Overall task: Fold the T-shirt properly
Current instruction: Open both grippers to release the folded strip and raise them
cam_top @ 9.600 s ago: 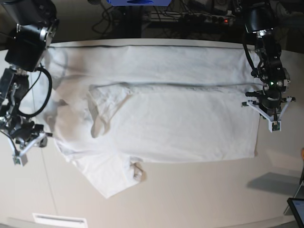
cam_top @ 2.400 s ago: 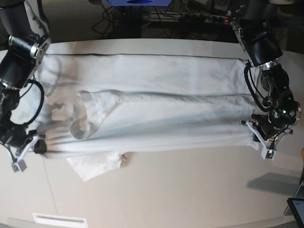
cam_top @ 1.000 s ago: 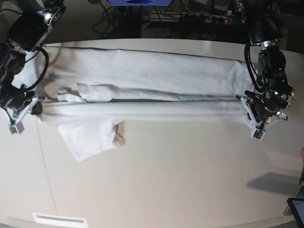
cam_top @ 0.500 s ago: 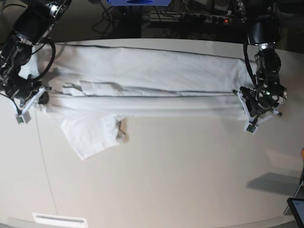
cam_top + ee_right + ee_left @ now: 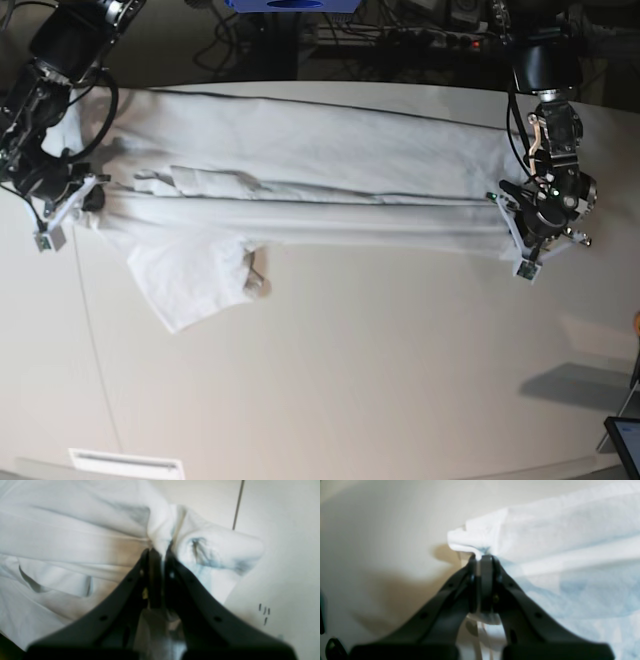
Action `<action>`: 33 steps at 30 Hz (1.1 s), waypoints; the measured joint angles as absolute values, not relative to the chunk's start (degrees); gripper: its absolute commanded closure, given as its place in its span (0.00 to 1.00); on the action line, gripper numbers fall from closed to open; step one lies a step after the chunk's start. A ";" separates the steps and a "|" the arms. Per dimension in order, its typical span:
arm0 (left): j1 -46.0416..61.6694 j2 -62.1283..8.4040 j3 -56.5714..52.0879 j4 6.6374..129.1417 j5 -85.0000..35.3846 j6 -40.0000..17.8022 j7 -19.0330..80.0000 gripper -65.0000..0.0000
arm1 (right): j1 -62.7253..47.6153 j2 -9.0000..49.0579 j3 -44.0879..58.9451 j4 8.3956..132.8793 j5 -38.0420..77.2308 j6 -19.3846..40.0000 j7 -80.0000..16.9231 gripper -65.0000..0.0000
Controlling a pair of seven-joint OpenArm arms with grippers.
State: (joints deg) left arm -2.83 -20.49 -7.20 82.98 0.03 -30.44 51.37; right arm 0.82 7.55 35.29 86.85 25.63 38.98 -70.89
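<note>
The white T-shirt (image 5: 330, 150) lies stretched across the far half of the table (image 5: 380, 380), folded lengthwise into a long band. One sleeve (image 5: 195, 280) sticks out toward the near side. My left gripper (image 5: 510, 215) is at the shirt's right end, shut on the hem corner; the left wrist view shows its tips (image 5: 481, 557) pinching the T-shirt (image 5: 557, 530). At the shirt's left end my right gripper (image 5: 92, 198) is also shut on fabric. Seen from the right wrist, its tips (image 5: 160, 551) clamp a bunched fold of the T-shirt (image 5: 62, 530).
Cables and a power strip (image 5: 430, 40) run behind the table's far edge. A dark seam line (image 5: 85, 320) crosses the tabletop at the left. A white strip (image 5: 125, 463) lies at the near left edge, and a dark device corner (image 5: 625, 435) shows at the near right.
Both grippers have carried the shirt's near edge toward the far side, so the band has narrowed. The sleeve has been dragged along with it. Both are just starting to open.
</note>
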 measured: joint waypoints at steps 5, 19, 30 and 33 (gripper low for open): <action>-3.62 -20.45 -8.19 82.70 0.84 -30.44 51.55 0.71 | 0.82 7.55 35.42 86.85 25.61 38.96 -71.00 0.88; -3.49 -20.27 -12.25 82.48 -0.25 -30.70 51.16 0.53 | 0.78 7.94 45.69 87.07 25.50 37.41 -71.64 0.22; -3.44 -20.51 -12.73 82.76 -0.19 -30.70 51.83 0.53 | 0.49 7.64 54.11 89.78 23.70 33.74 -72.73 0.22; -3.29 -20.47 -12.75 83.85 0.03 -30.70 52.82 0.53 | 0.78 7.64 54.04 94.06 24.03 33.80 -72.75 0.21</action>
